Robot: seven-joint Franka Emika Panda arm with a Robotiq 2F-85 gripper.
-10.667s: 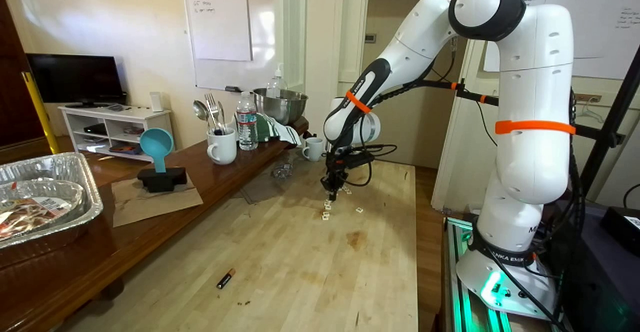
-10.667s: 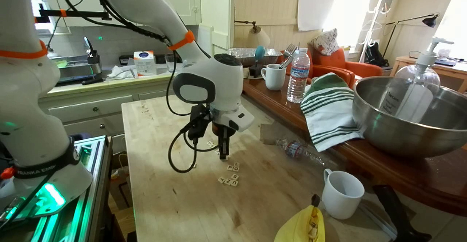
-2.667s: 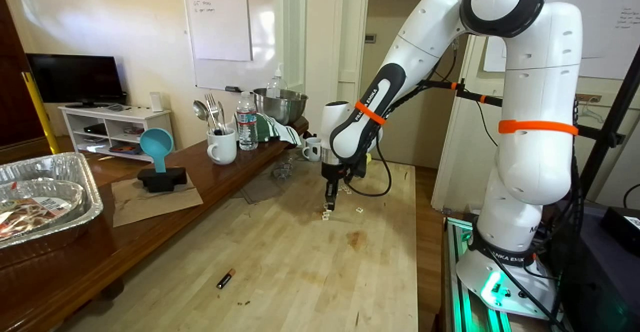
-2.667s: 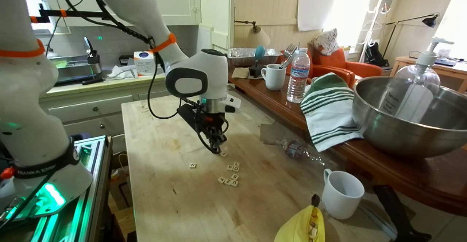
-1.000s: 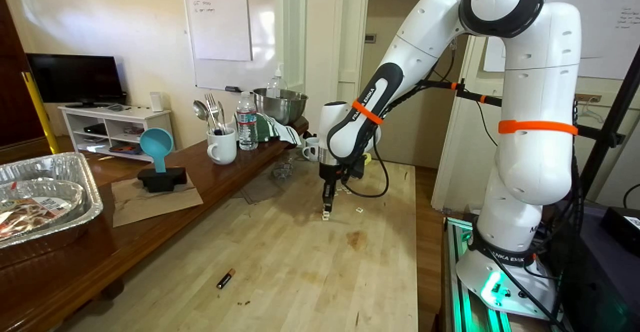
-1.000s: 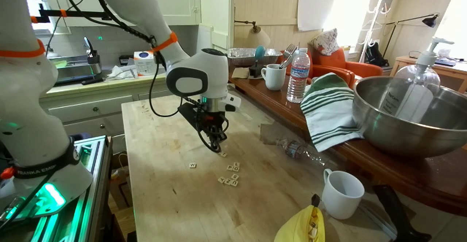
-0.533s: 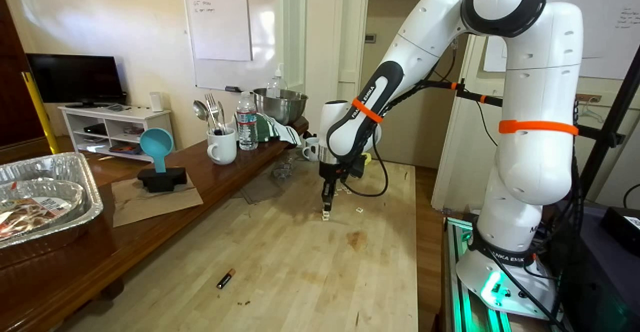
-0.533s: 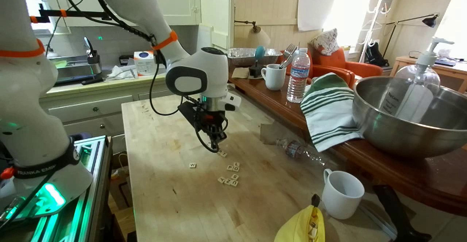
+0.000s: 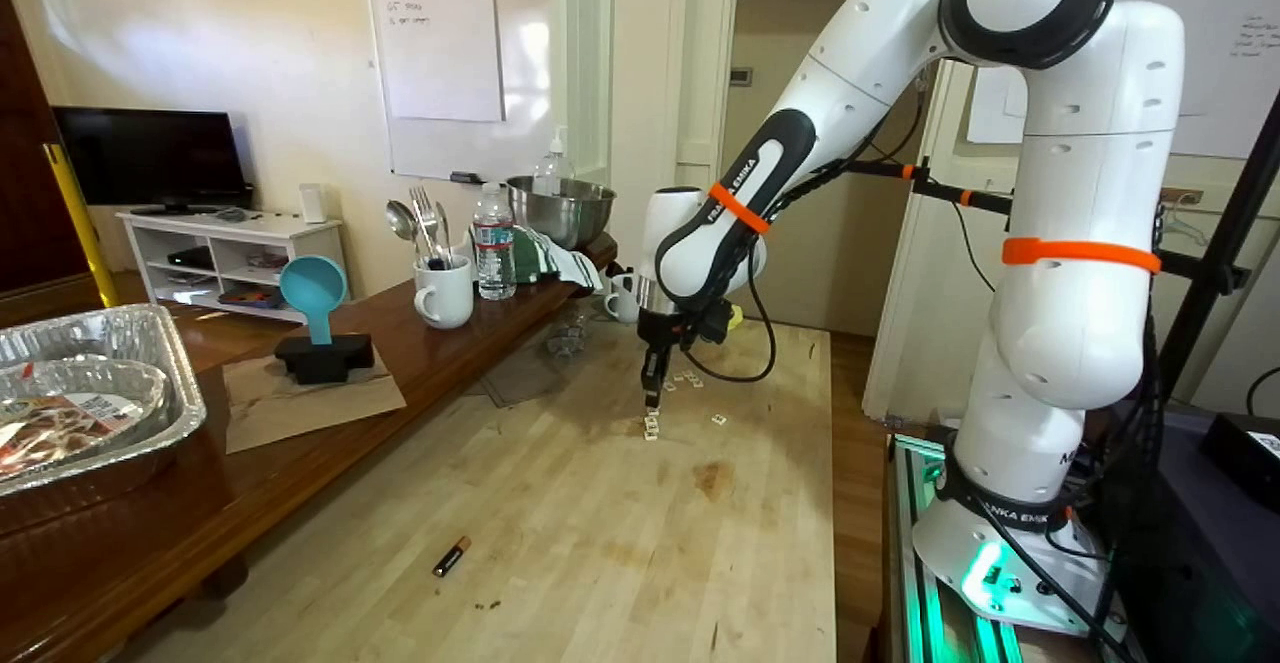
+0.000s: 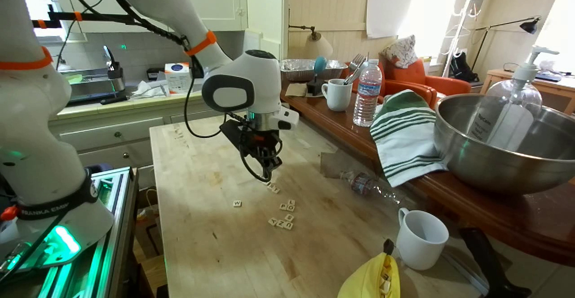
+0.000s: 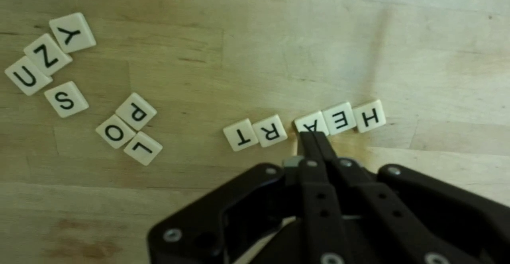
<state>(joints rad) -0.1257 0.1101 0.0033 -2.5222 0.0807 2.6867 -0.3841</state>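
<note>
E tile (image 11: 338, 118) on table (image 11: 239, 65) — between A (image 11: 311, 121) and H (image 11: 369, 116); R (image 11: 271, 130) beside T (image 11: 240, 135).

Pale wood worktop (image 9: 560, 513), brown stain (image 9: 713, 480). On it: letter tiles (image 11: 339, 117) in loose groups, W tile (image 10: 237, 203) alone, battery (image 9: 452, 557) well apart, yellow banana-shaped pouch (image 10: 364, 279).

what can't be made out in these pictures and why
Part of the A tile: hidden by the tool in the wrist view.
The base of the yellow pouch: cut off by the bottom edge of an exterior view.
Any letters on the cream pieces in its opening: too small there.
Some writing on the hanging paper: too small and blurred in an exterior view.
</note>
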